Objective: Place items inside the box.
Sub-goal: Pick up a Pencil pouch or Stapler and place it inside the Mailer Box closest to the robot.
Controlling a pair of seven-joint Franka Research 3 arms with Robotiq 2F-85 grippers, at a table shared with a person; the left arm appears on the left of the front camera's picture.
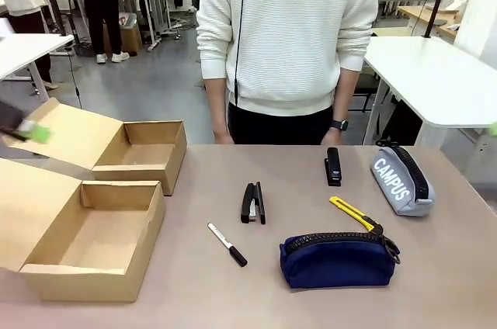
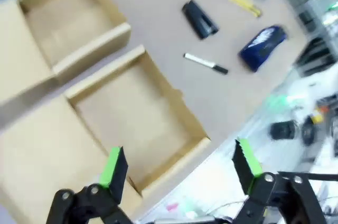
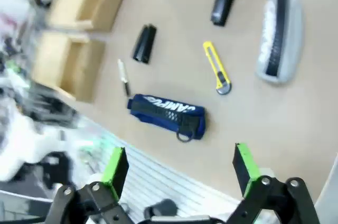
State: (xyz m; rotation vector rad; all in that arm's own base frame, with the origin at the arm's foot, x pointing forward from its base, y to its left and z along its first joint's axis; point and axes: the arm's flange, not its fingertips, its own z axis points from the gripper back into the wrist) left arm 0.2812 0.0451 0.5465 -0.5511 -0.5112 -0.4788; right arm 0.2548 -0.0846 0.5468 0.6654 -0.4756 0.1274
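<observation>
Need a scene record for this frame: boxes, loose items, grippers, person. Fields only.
boxes: near box and far box, table's left side, lids open, both empty
loose on table: black stapler, white marker, utility knife, navy pouch, second black stapler, grey pouch
left gripper: open, empty, in the air above the near box
right gripper: open, empty, in the air
person: standing at far edge, arms down

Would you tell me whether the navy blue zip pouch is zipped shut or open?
Shut: the navy blue zip pouch shows its zip closed along the whole top, with the puller at one end.
</observation>
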